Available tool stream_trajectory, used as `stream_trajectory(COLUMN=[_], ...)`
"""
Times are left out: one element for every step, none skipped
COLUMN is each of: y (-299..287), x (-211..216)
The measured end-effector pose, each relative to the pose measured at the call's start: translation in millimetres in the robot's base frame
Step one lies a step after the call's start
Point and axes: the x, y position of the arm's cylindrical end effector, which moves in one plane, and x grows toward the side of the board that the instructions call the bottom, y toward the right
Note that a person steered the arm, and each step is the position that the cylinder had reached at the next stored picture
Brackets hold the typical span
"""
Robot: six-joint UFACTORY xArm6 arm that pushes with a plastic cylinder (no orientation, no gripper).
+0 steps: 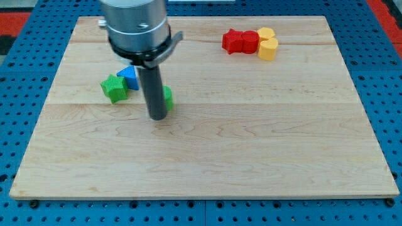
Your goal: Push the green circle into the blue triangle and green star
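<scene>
The green circle (pixel 168 98) lies left of the board's middle, mostly hidden behind my rod; only its right edge shows. My tip (pixel 157 117) rests on the board just below and left of it, touching or nearly touching it. The blue triangle (pixel 129 76) lies further to the view's left, partly behind the arm's mount. The green star (pixel 114 88) sits against the triangle's lower left. A small gap separates the circle from those two blocks.
At the view's top right, a red block (pixel 233 41) and a second red block (pixel 250 42) sit against two yellow blocks (pixel 266 33) (pixel 268 49). The wooden board (pixel 251 144) lies on a blue pegboard surface.
</scene>
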Motion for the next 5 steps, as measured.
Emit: stream_trajectory(y=[33,43,33,31,-6], x=[0,0,-2,-18,-33])
